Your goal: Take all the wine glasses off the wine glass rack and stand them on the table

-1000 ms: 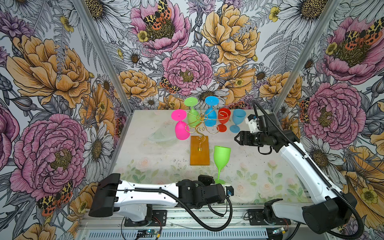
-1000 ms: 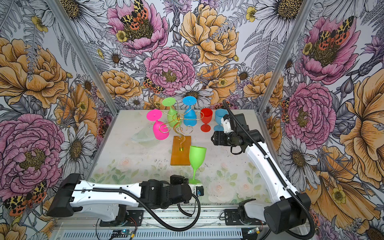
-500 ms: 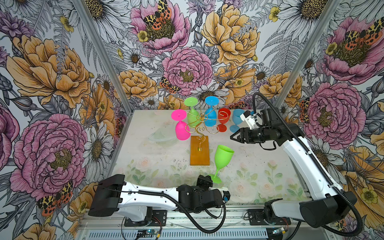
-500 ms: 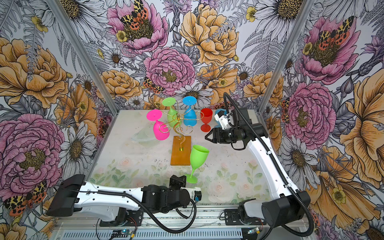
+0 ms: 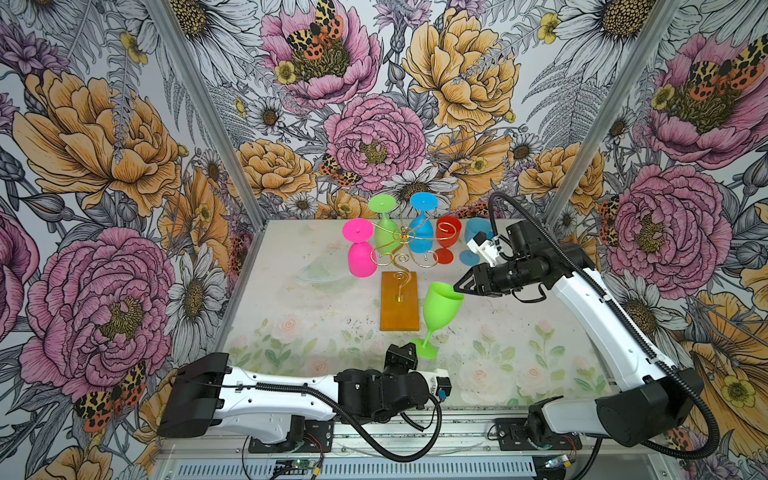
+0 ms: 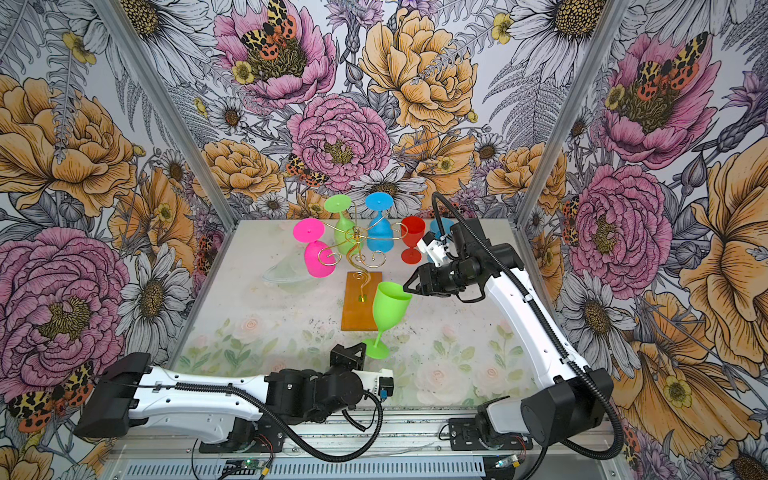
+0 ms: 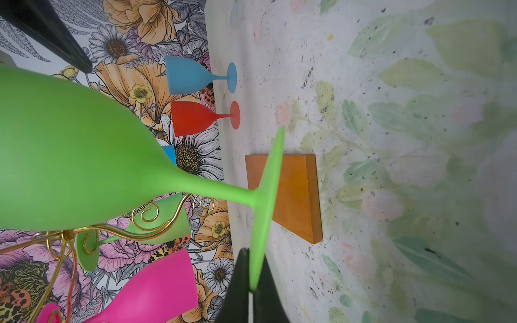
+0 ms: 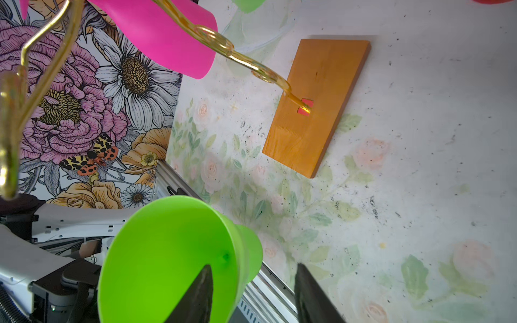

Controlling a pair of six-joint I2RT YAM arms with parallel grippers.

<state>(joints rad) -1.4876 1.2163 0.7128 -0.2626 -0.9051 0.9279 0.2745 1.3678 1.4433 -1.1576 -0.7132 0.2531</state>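
The bright green, opaque, matte wine glass (image 5: pixel 442 307) is off the wine glass rack (image 5: pixel 398 307), a thin gold wire tree with curled arms on a rectangular amber-orange base. The glass leans, its bowl just beside the base's front right corner. Its round foot sits lower, toward the front edge of the pale, flower-printed surface (image 5: pixel 519 332). It has a smooth, tulip-shaped bowl, a slim stem and a flat disc foot, all one colour.

The left claw (image 7: pixel 251 285) is clamped on the edge of the foot. The right claw (image 8: pixel 253 267) straddles the bowl's rim with its jaws apart: one finger inside the bowl, the other outside and clear of the wall.

A pink glass (image 5: pixel 360 259), a green glass (image 5: pixel 385 232) and a blue glass (image 5: pixel 420 237) hang upside down on the rack.
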